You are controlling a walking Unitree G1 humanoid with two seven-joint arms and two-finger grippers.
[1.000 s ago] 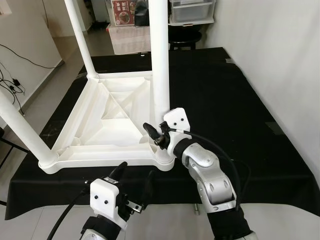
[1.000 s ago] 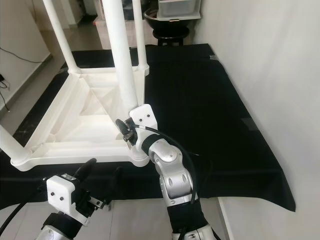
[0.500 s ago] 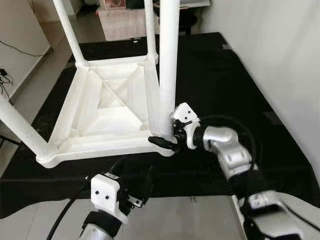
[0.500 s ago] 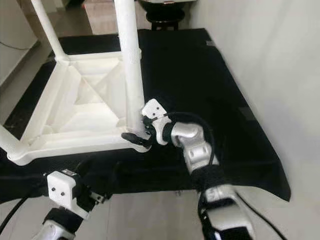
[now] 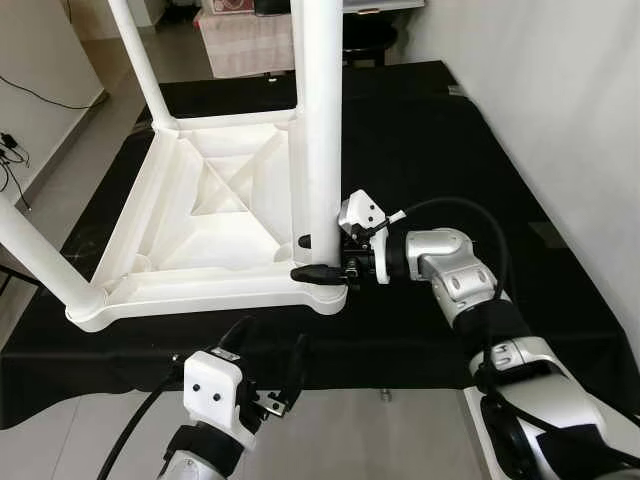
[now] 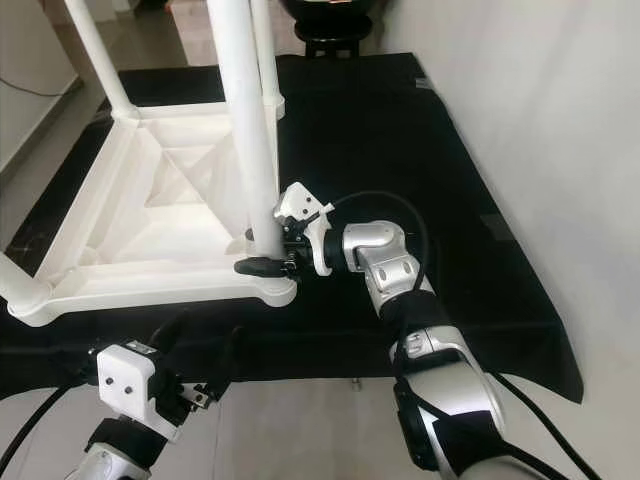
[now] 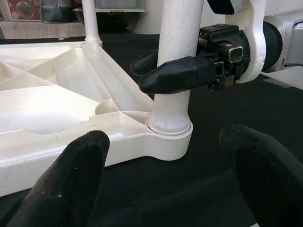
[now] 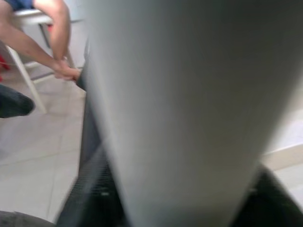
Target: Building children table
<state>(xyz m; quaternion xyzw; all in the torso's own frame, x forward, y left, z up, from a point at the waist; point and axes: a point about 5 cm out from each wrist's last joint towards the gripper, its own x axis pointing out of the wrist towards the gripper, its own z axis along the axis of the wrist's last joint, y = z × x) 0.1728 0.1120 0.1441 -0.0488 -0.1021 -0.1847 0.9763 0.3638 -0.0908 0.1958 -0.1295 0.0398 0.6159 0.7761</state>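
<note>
White plastic children's table [image 5: 215, 215] lies upside down on a black cloth [image 5: 420, 150] that covers a raised work surface, its ribbed underside facing up and its legs standing upright from the corners. The nearest leg [image 5: 320, 120] rises from the corner socket [image 5: 325, 295] at the table's 5 o'clock corner, and another leg [image 5: 140, 60] stands at the far corner toward 11 o'clock, while a third [image 5: 35, 255] slants up from the corner at 8 o'clock. The right gripper [image 5: 322, 258] reaches in from 3 o'clock, its silver arm [image 5: 450, 275] lying level over the cloth, and its two black fingers [image 7: 177, 75] are closed around the base of the nearest leg just above the socket, one on each side of the tube. The left gripper [image 5: 268, 350] hangs low at 6 o'clock, just off the cloth's near edge and apart from the table, its fingers [image 7: 78, 165] spread wide and holding nothing. In the right wrist view, a person's arm [image 8: 47, 42] shows beyond the blurred leg, beside a white chair [image 8: 26, 28].
</note>
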